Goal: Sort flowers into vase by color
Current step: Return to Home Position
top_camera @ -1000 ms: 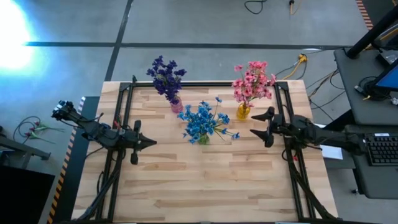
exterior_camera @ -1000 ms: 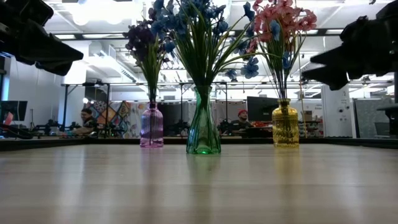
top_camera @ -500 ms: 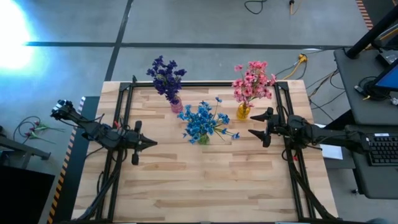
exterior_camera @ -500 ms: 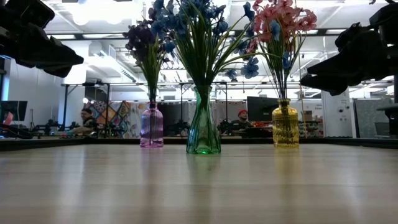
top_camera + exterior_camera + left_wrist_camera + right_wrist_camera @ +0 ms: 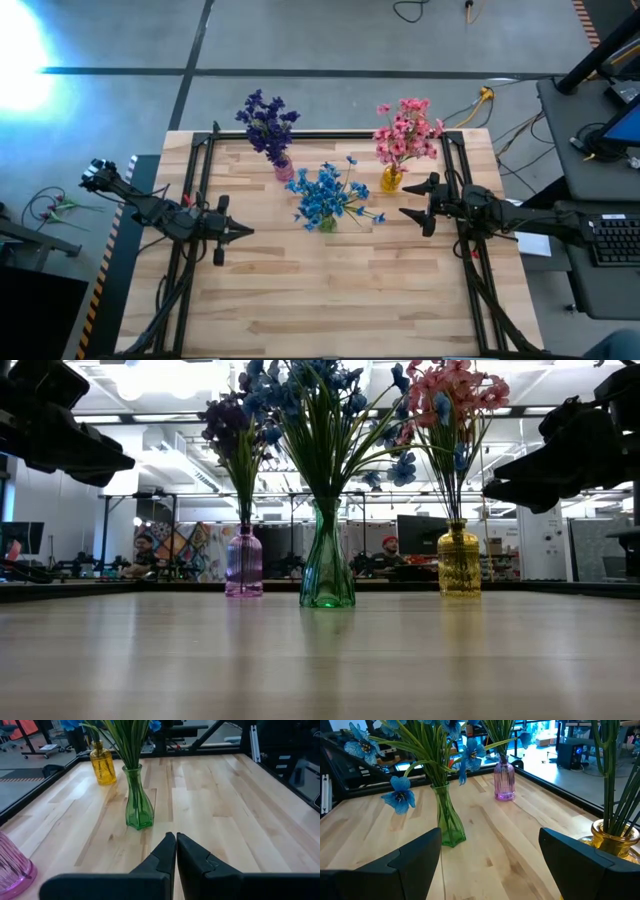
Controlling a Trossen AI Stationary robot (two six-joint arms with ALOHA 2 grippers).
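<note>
Your light wooden table (image 5: 330,300) has a dark rail (image 5: 186,250) running down each side. The left arm (image 5: 150,210) comes in over the left edge and the right arm (image 5: 520,220) over the right edge. Both are raised above the wood.

All the flowers you see are in vases, one colour to each vase, on the far half of the table.
- **Blue flowers** (image 5: 325,195): these spread widest, with open star-shaped blossoms on long green stems. They stand in the waisted green glass vase (image 5: 327,565) at the middle, the nearest of the three.
- **Pink flowers** (image 5: 405,132): a dense cluster in the squat yellow vase (image 5: 390,179) at the far right.
- **Purple flowers** (image 5: 266,125): dark, narrow spikes in the ribbed pink-violet vase (image 5: 284,170) at the far left.

Each vase stands upright and apart from the others.

The right tool (image 5: 415,200) hangs just right of the yellow vase with its fingers spread wide and nothing between them. The left tool (image 5: 238,231) points toward the green vase from the left, well apart from it. Its fingers are pressed together and empty.
</note>
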